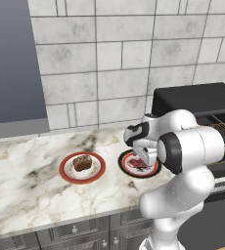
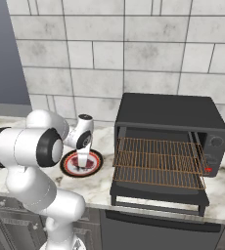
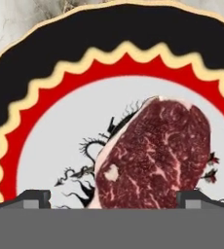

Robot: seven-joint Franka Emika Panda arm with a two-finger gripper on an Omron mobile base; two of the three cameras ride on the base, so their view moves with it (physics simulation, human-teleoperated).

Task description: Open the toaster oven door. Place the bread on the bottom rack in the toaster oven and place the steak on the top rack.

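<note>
While the oven (image 2: pixel 170 141) already stands with its door (image 2: pixel 158 194) dropped flat at the near side, both racks are bare, so only the first step looks done. The top rack (image 2: pixel 158 149) and bottom rack (image 2: pixel 156 173) show as wire grids, the lower one drawn out over the door. On the tabletop (image 1: pixel 21 171), left of the oven, sit two plates: the bread (image 1: pixel 82 162) lies on the left plate (image 1: pixel 65 168), the steak (image 3: pixel 153 153) on the right plate (image 3: pixel 46 68) nearer the oven. Both foods are yet to be moved. The arm bends down over the right plate, the gripper (image 3: pixel 113 197) pointing straight down, its fingers (image 3: pixel 33 197) spread wide either side of the steak, holding nothing.
</note>
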